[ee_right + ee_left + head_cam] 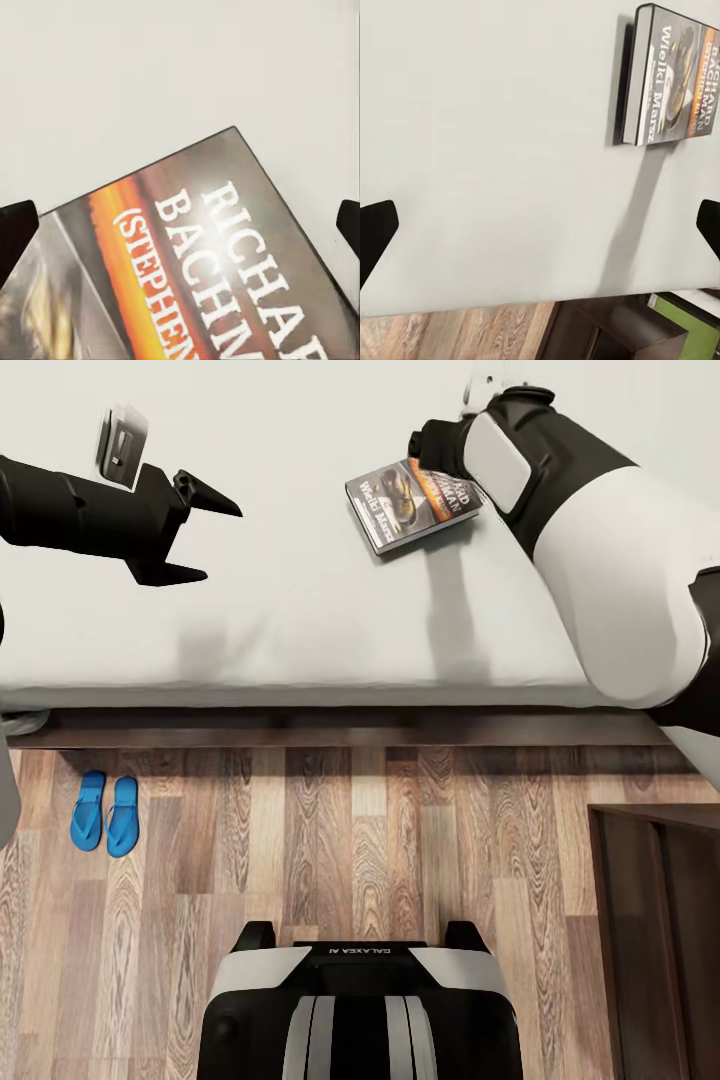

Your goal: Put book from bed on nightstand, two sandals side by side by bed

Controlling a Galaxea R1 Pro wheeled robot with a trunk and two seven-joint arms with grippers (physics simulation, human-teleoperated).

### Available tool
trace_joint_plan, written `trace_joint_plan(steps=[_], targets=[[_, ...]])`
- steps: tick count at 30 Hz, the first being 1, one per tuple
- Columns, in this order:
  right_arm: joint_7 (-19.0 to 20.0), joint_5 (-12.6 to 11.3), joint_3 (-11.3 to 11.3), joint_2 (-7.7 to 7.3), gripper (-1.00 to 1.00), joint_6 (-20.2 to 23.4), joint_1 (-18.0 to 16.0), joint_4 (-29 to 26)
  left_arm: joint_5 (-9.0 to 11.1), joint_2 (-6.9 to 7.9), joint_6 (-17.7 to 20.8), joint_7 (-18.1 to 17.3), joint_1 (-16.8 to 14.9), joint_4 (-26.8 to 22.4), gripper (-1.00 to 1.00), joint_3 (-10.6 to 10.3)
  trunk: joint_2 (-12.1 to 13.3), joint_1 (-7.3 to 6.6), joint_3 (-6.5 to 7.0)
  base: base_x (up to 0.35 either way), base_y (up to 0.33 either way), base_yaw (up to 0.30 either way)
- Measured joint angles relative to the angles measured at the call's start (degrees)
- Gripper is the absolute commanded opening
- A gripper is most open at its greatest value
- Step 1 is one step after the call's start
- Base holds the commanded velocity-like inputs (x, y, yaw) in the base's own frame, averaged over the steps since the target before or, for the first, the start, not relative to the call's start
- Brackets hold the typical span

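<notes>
The book (410,505) lies face up on the bed's pale mattress (300,620), its orange band and white lettering clear in the right wrist view (217,277). My right gripper (428,452) hovers over the book's far end, open, with its two dark fingertips (15,225) spread wide on either side. My left gripper (222,543) is open above bare mattress, well left of the book (671,75). The two blue sandals (105,815) lie side by side on the wood floor just in front of the bed frame (300,725). The nightstand (660,920) stands at the lower right.
My own base (360,1010) sits on the plank floor in front of the bed. In the left wrist view, dark furniture with something green (690,330) shows past the mattress edge. Open floor lies between the sandals and the nightstand.
</notes>
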Motion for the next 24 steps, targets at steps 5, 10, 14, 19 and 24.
trace_joint_plan(steps=[5, 10, 14, 19, 24], targets=[[-0.2, 0.0, -0.1, 0.00, 1.00, 1.6, 0.0, -5.0, 0.0, 0.01, 0.0, 0.0, 0.0, 0.0, 1.00, 0.0, 0.0, -0.01, 0.00, 0.037, 0.033, 0.000], [-0.2, 0.0, -0.2, 0.00, 1.00, 5.2, 0.4, -9.8, 0.0, 0.05, 0.1, 0.0, 0.0, 0.0, 1.00, -0.1, 0.0, -0.02, 0.00, 0.160, 0.136, 0.000], [-0.2, -0.1, -0.1, 0.00, 1.00, 7.0, 2.0, -13.1, 0.0, 0.07, 0.2, 0.0, 0.0, 0.0, 1.00, -0.2, 0.0, -0.02, 0.00, 0.214, 0.183, 0.000], [0.0, -0.1, -0.1, 0.00, 1.00, 7.6, 3.6, -14.2, 0.0, 0.04, 0.2, 0.0, 0.0, 0.0, 1.00, -0.2, 0.0, -0.02, 0.00, 0.227, 0.194, 0.000], [0.1, -0.1, 0.0, 0.00, 1.00, 7.8, 5.5, -14.6, 0.1, 0.04, 0.2, 0.1, 0.0, 0.0, 1.00, -0.3, 0.0, -0.02, 0.00, 0.233, 0.199, 0.000]])
